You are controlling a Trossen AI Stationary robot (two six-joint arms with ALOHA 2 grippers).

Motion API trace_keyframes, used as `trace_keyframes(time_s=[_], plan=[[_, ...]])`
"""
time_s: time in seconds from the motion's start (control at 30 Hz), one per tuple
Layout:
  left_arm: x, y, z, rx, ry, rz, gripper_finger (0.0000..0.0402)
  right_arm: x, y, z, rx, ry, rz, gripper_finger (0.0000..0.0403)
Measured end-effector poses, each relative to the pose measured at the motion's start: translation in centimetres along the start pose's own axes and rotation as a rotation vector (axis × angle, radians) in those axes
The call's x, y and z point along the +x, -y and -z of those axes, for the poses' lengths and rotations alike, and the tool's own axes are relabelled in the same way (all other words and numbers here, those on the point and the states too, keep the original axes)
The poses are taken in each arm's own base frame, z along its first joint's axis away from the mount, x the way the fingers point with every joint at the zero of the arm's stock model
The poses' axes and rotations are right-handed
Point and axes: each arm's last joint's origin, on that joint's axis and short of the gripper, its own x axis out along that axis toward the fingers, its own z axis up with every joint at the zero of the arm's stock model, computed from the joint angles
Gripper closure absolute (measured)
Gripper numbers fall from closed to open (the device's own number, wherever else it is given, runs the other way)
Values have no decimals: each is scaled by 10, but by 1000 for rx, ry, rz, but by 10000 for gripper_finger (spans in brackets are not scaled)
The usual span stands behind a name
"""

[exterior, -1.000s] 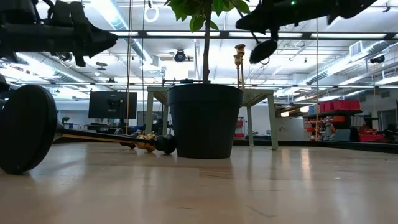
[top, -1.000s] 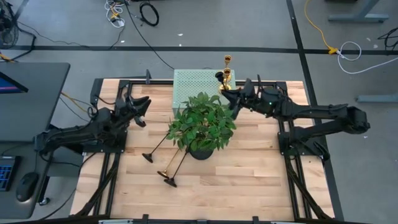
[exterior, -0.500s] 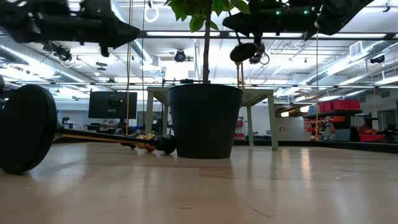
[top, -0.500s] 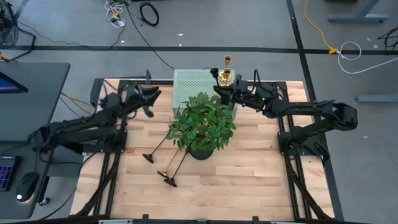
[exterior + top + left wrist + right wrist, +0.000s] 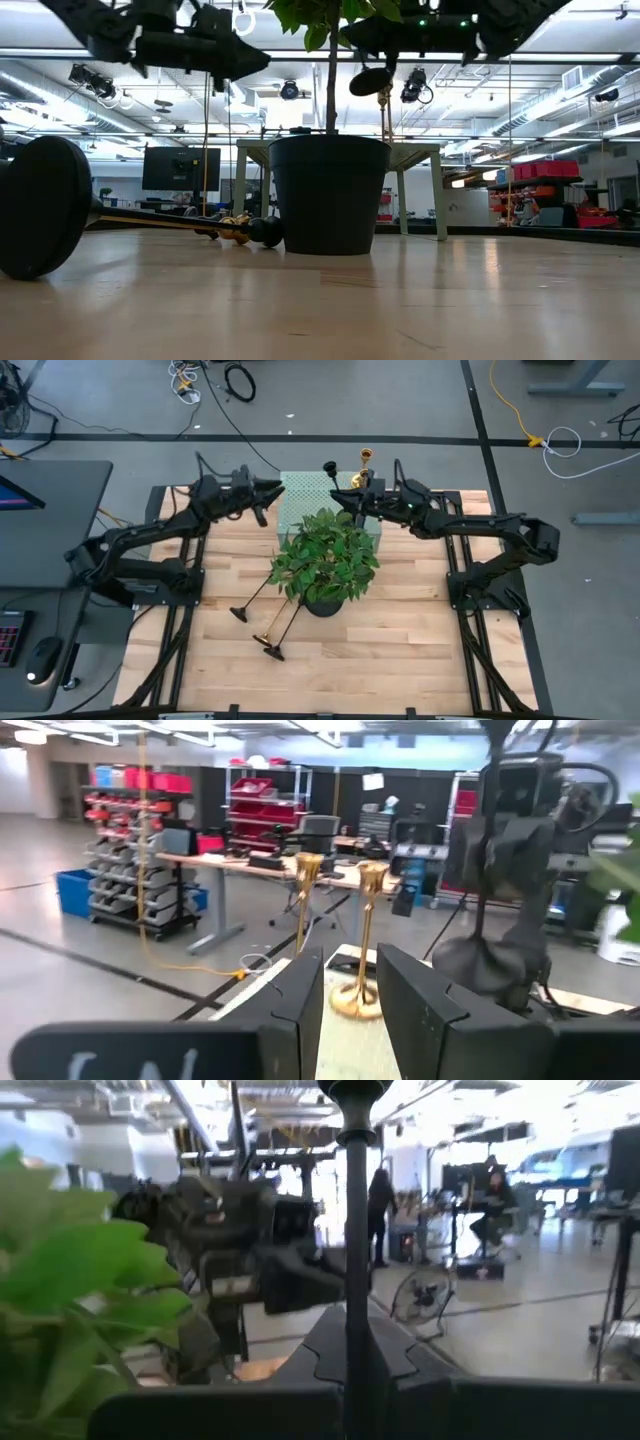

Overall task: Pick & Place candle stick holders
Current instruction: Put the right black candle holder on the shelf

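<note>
Wood table (image 5: 400, 650): black holder (image 5: 356, 1230) pinched between right gripper (image 5: 343, 499) jaws above box (image 5: 305, 490). Left gripper (image 5: 272, 492) jaws parted, empty. Collision with gold holders (image 5: 362, 472) risked.

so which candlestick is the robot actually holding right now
The black candlestick clamped upright in the right gripper over the green box; the others stand or lie untouched.
</note>
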Motion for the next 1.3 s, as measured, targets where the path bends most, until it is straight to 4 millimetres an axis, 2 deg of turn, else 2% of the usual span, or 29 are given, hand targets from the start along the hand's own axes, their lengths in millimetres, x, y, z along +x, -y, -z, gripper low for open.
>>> trace_keyframes(time_s=[0.2, 0.5, 0.63, 0.87, 1.1, 1.3], plan=[[25, -14, -24, 0, 34, 85, 302, 17, 4, 2, 2, -24, -14, 401], [43, -20, -52, -4, 61, 163, 302, 18, 12, 1, -2, -15, 7, 401], [50, -20, -56, -3, 62, 184, 302, 17, 15, -2, -8, 11, 13, 401], [72, -16, -56, 3, 57, 235, 301, 16, 20, -4, -2, 31, 3, 401], [94, -8, -58, 15, 57, 338, 244, 15, 25, -5, 2, 32, 17, 402], [108, -2, -60, 15, 67, 339, 197, 15, 25, -5, 1, 35, 20, 402]])
